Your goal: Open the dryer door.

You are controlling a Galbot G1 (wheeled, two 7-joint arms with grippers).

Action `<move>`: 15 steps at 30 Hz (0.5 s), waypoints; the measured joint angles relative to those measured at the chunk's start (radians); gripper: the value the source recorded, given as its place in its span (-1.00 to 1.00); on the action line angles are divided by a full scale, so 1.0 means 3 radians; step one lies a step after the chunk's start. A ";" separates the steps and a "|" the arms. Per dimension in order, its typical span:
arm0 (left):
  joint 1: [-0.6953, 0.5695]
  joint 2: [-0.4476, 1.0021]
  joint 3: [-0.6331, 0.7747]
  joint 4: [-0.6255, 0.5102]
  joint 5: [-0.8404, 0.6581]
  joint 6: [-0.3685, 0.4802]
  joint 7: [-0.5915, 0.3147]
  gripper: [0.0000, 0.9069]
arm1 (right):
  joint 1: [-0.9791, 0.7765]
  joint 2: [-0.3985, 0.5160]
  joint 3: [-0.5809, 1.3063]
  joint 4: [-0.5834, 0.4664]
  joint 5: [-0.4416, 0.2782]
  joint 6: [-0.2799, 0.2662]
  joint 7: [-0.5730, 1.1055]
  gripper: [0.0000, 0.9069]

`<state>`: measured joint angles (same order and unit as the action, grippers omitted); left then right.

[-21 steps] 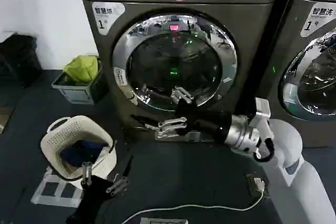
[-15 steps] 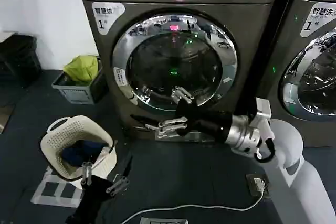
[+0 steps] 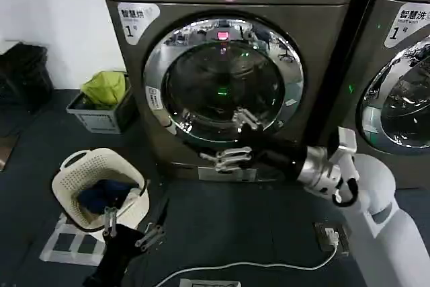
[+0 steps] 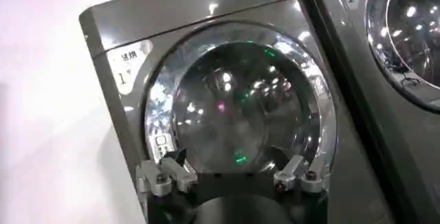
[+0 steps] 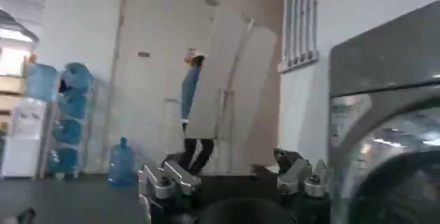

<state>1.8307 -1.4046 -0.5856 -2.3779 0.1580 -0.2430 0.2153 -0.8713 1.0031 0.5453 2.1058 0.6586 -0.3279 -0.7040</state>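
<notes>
Your left gripper (image 3: pixel 131 230) hung low over the dark floor (image 3: pixel 255 233), just beside the white laundry basket (image 3: pixel 94 183); its fingers (image 4: pixel 159 177) stood wide apart with nothing between them, pointing up toward the dryer door (image 3: pixel 223 80). Your right gripper (image 3: pixel 235 140) reached in from the right on a nearly level forearm, its fingers (image 3: pixel 225 158) spread open and empty in front of the lower rim of the door. You could see the door shut flat against the dryer (image 3: pixel 232 65), chrome ring bright around dark glass. A grey crate with a green bundle (image 3: pixel 104 102) sat at the dryer's left, a second grey machine (image 3: pixel 396 65) stood at its right, and a white cable (image 3: pixel 269 265) lay on the floor.
</notes>
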 joint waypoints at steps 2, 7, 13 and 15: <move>-0.0002 0.0007 -0.0003 0.0000 -0.0009 0.0000 0.0000 1.00 | -0.0010 -0.0009 0.0012 -0.0091 -0.0061 0.0079 -0.0014 1.00; -0.0006 0.0016 -0.0008 0.0000 -0.0024 0.0000 0.0000 1.00 | -0.0009 -0.0023 -0.0001 -0.0292 -0.0164 0.0229 -0.0037 1.00; -0.0006 0.0025 -0.0008 0.0000 -0.0027 -0.0001 0.0000 1.00 | 0.0067 -0.0039 -0.0082 -0.0490 -0.0192 0.0379 -0.0004 1.00; -0.0007 0.0026 -0.0008 0.0000 -0.0027 -0.0001 0.0000 1.00 | 0.0112 -0.0047 -0.0133 -0.0567 -0.0200 0.0415 0.0032 1.00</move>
<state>1.8287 -1.3969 -0.5881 -2.3780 0.1497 -0.2434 0.2152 -0.8377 0.9891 0.5054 1.9356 0.5985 -0.2033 -0.6944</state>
